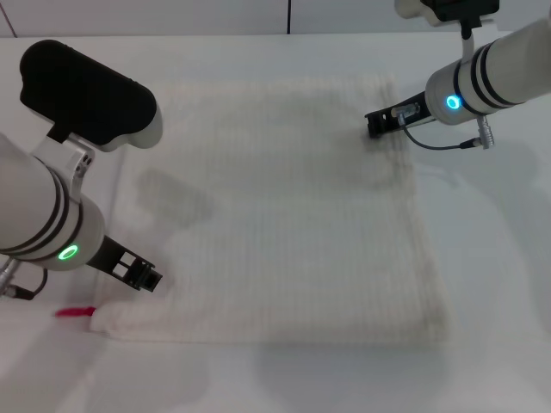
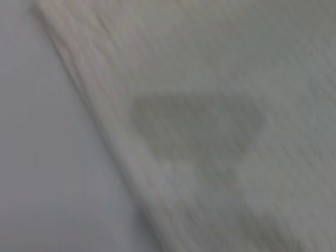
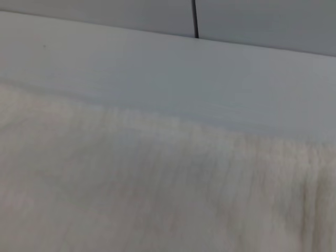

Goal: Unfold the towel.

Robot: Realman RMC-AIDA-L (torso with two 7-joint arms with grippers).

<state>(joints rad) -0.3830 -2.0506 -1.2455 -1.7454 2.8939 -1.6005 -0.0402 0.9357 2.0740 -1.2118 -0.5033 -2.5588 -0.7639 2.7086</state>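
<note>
The towel [image 1: 284,215] is a large cream-white ribbed cloth lying spread flat on the white table [image 1: 499,258]. Its pink-red tag [image 1: 76,311] sticks out at the near left corner. My left gripper [image 1: 140,274] hovers just above the towel's left edge near that corner, open and holding nothing. My right gripper [image 1: 379,121] is at the towel's far right corner, right on the cloth. The left wrist view shows the towel's edge [image 2: 105,136] against the table. The right wrist view shows the towel's far edge [image 3: 157,173].
The white table surrounds the towel on all sides. A grey wall with a dark seam [image 3: 195,18] runs behind the far table edge. A cable [image 1: 448,144] hangs from my right wrist.
</note>
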